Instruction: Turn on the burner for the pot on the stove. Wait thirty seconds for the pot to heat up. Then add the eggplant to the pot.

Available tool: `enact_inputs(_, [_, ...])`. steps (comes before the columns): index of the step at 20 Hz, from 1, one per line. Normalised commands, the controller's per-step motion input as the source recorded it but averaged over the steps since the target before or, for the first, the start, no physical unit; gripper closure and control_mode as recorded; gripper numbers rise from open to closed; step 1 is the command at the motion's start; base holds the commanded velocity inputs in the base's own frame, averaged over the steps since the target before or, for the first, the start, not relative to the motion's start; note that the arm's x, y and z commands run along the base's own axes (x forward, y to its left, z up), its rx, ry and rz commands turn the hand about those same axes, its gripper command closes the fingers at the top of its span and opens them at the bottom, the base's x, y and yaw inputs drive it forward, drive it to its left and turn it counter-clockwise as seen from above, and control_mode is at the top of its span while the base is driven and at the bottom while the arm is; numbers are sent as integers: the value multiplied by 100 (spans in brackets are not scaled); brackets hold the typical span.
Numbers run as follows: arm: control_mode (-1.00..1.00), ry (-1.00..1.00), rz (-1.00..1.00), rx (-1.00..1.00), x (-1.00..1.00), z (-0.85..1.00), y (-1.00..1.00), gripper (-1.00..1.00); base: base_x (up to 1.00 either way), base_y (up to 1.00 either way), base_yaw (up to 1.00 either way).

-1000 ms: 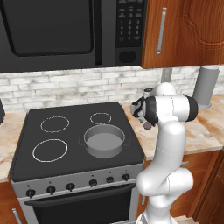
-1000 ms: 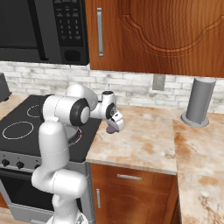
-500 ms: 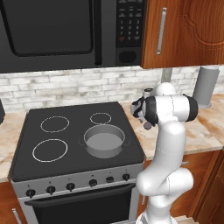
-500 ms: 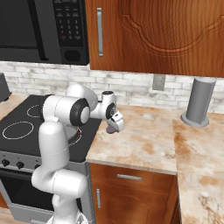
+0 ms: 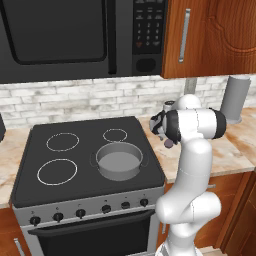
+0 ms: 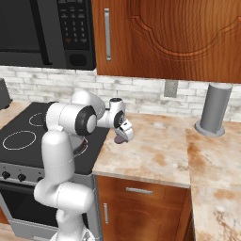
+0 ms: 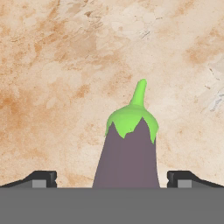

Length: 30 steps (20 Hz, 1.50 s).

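The eggplant (image 7: 127, 155), purple with a green cap and stem, lies on the marble counter just right of the stove (image 5: 80, 167). My gripper (image 7: 111, 183) is open and low over it. One fingertip (image 7: 43, 179) stands on each side, with a gap between each tip and the fruit. From the base views, the gripper (image 5: 167, 139) (image 6: 124, 135) points down at the eggplant (image 5: 170, 144) (image 6: 119, 140). The grey pot (image 5: 119, 161) sits on the stove's front right burner, left of the hand, and holds nothing. The black knobs (image 5: 82, 213) line the silver front strip.
A tall grey cylinder (image 5: 235, 98) (image 6: 214, 109) stands at the back right of the counter (image 6: 155, 150). The black microwave (image 5: 75, 35) hangs over the stove, and wooden cabinets (image 6: 179, 37) are beside it. A brick backsplash runs behind.
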Motion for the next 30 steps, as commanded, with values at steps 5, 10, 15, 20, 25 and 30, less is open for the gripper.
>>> enact_inputs(5, [-100,0,0,0,0,0,0,-100,0,0,0])
enact_inputs(10, [-100,0,0,0,0,0,0,-100,0,0,0])
enact_inputs(15, [-100,0,0,0,0,0,0,-100,0,0,0])
enact_inputs(20, [-100,0,0,0,0,0,0,-100,0,0,0])
enact_inputs(25, [-100,0,0,0,0,0,0,-100,0,0,0])
enact_inputs(30, [-100,0,0,0,0,0,0,-100,0,0,0])
